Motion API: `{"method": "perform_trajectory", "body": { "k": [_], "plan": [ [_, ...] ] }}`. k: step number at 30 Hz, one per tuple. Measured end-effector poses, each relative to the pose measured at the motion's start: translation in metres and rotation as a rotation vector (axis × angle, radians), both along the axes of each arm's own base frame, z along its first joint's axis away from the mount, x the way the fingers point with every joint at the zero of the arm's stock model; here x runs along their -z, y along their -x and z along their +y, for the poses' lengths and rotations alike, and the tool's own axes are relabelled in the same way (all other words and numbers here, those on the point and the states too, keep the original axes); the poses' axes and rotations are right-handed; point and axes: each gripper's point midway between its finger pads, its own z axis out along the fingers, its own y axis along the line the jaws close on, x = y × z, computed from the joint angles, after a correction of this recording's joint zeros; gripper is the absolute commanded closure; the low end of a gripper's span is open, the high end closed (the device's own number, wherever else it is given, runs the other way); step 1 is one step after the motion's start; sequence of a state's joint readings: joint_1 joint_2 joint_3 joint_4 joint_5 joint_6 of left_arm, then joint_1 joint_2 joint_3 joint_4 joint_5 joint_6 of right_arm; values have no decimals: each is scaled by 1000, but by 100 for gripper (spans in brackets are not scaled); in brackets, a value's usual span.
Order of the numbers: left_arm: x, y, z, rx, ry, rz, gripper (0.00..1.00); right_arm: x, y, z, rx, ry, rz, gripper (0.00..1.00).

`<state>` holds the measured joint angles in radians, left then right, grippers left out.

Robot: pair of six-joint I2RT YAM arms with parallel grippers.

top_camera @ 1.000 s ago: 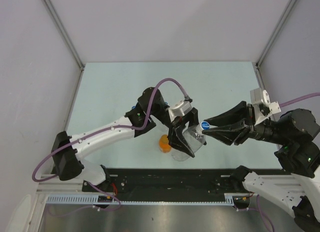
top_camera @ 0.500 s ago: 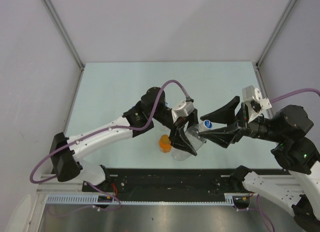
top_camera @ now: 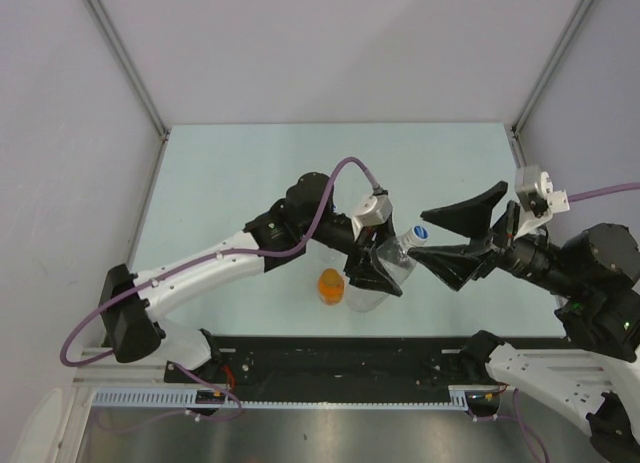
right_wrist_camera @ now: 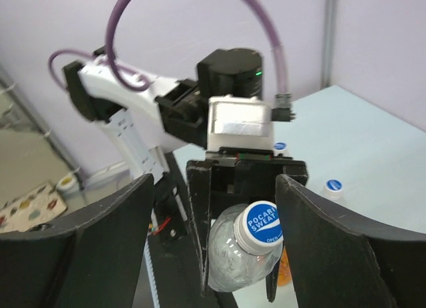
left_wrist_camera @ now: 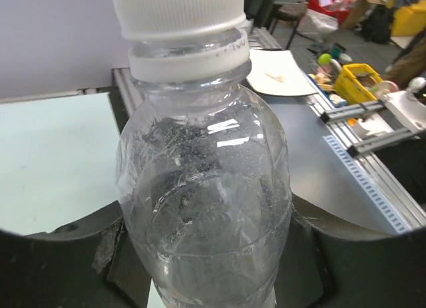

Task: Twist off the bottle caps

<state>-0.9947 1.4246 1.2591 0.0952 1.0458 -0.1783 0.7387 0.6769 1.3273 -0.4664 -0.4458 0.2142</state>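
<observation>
— Right pincer [top_camera: 432, 234] has let go. A second ago it was pinched on the round blue plastic screw cap [right_wrist_camera: 261, 223], and now its jaws are spread wide, one on each side of it.

— Did the cap come away with it?

— No. It's on the neck of the small clear plastic bottle [left_wrist_camera: 203, 188], raised a little above the collar ring, going by the left wrist view. The cap sits in the gap near the jaw tips, touching neither as far as I can make out.

— And the bottle itself?

— Up off the pale green counter [top_camera: 230, 183], tilted with its cap toward the right arm. The left pincer [top_camera: 375, 280] is clamped around the bottle's body, and it has swung the bottle down and a little toward the far wall over that second.

— So what does the letting go mean?

— I'd guess a reset between twists: release, turn the wrist back, bite again. By my reckoning the thread isn't run out yet.

— Anything else done?

— Blue-capped clear bottles stand on the counter further back, so some of the work looks still to do. The short orange plastic bottle [top_camera: 330, 286] stands just beside the left pincer. Whether its cap is on, I can't tell.
</observation>
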Motion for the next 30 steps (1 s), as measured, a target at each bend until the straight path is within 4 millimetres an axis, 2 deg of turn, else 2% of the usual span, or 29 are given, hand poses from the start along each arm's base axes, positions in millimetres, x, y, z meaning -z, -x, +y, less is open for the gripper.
{"method": "perform_trajectory", "body": {
  "k": [4,7,11,16,20,30],
  "plan": [
    [8,-13,-3,-85,-28,-19,100,-6,-21,-14,152,-49,46,23],
    [14,-27,-4,-179,-58,-48,100,-3,-39,-23,264,-74,108,23],
    [21,-47,-3,-324,-95,-124,100,11,-59,-27,366,-69,211,24],
    [27,-67,-2,-472,-134,-204,100,40,-82,-24,464,-22,347,25],
    [32,-84,2,-579,-167,-244,100,51,-88,-24,497,-9,401,26],
    [37,-108,9,-728,-210,-287,100,54,-89,-22,511,-26,443,28]
  ]
}}
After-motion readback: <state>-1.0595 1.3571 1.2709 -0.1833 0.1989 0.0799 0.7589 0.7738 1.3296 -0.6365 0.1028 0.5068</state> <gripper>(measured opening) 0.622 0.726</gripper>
